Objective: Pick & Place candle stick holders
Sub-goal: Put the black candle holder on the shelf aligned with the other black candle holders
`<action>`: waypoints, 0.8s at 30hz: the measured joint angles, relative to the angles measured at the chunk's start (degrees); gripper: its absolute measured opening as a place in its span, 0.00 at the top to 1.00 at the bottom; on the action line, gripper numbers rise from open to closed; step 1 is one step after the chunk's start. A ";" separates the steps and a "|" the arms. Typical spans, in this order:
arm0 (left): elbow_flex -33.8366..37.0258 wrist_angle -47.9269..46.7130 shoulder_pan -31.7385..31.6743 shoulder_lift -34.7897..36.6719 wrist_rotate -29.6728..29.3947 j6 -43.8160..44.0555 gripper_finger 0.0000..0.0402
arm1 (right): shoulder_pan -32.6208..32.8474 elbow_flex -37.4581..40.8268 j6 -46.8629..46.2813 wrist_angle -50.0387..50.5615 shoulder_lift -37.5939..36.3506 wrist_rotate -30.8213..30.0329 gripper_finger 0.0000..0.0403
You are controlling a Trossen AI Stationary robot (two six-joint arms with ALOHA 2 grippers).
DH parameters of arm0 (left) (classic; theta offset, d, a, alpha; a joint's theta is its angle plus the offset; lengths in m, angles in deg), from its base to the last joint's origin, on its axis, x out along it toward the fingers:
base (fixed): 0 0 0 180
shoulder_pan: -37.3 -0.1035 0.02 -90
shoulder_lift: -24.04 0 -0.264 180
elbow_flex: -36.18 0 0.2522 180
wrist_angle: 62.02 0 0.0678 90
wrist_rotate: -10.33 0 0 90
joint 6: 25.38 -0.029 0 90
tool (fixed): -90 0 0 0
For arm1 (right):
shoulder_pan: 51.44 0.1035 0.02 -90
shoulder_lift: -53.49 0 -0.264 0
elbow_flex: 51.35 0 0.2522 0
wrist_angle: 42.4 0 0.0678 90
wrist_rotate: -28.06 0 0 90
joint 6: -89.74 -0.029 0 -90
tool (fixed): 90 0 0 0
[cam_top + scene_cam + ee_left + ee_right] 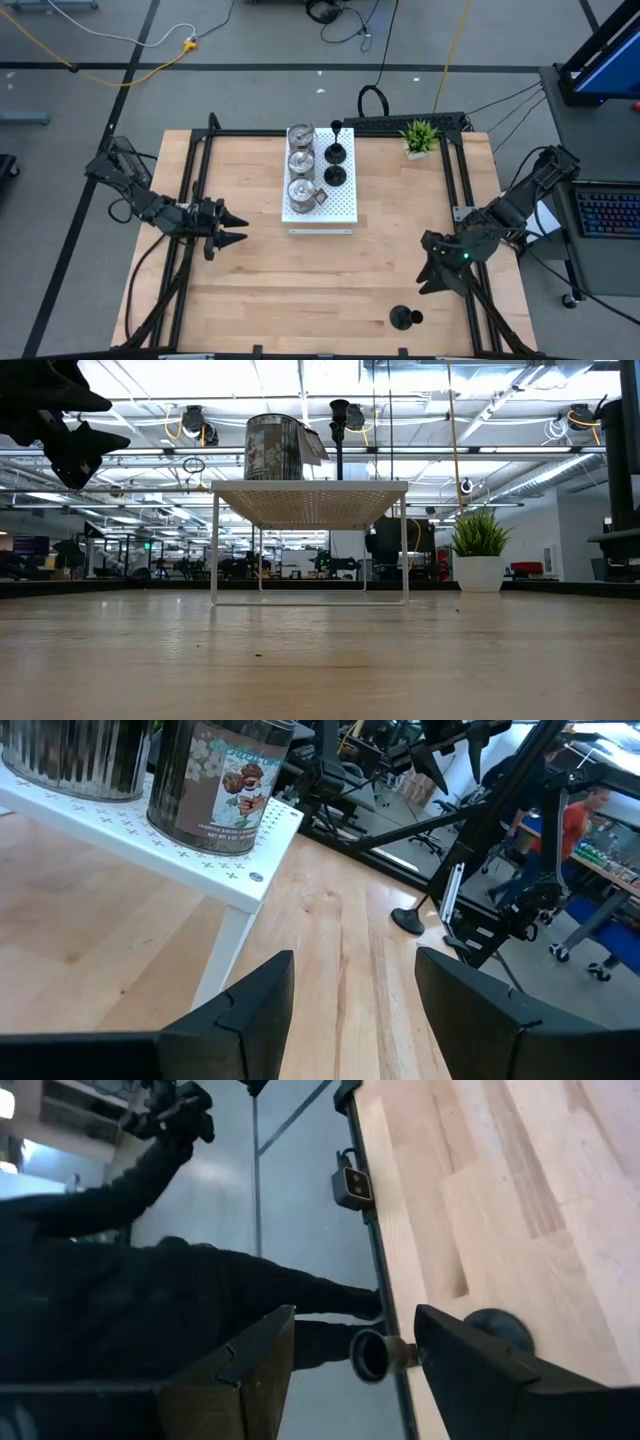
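Three silver cans and two black holders sit on the white board (335, 208); one black holder (404, 318) lies at 5 o'clock. Both grippers' fingers open, empty.

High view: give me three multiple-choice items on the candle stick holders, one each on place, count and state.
1. Where is the black holder that is off the white board?
A. beside the plant
B. near the table's front edge, on the right arm's side
C. under the board

2. How many black holders stand on the board?
A. one
B. two
C. three

3. How are the left gripper's jaws?
A. open, empty
B. shut on a silver can
C. shut on a black holder

Answers:
1 B: the lone black holder sits on bare wood near the front edge, far from the white board.
2 B: the black holders form a column of two.
3 A: the left gripper shows only table between its jaws.
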 joint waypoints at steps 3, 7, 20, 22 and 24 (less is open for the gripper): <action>0.00 -0.01 0.02 0.00 0.01 0.25 0.47 | -0.19 0.00 -2.24 -0.11 0.00 0.13 0.49; 0.00 0.01 0.00 0.00 0.03 0.40 0.47 | -0.19 0.00 -3.38 -0.11 0.00 0.07 0.49; 0.00 0.06 0.00 0.00 0.08 3.04 0.47 | -0.20 0.00 7.85 -0.92 0.00 -2.49 0.49; 0.00 0.06 0.00 0.00 0.08 2.92 0.47 | -0.15 0.00 11.31 -1.49 0.00 -3.29 0.50; 0.00 0.06 0.00 0.00 0.08 2.96 0.47 | -0.15 0.00 13.04 -1.76 -0.02 -2.82 0.49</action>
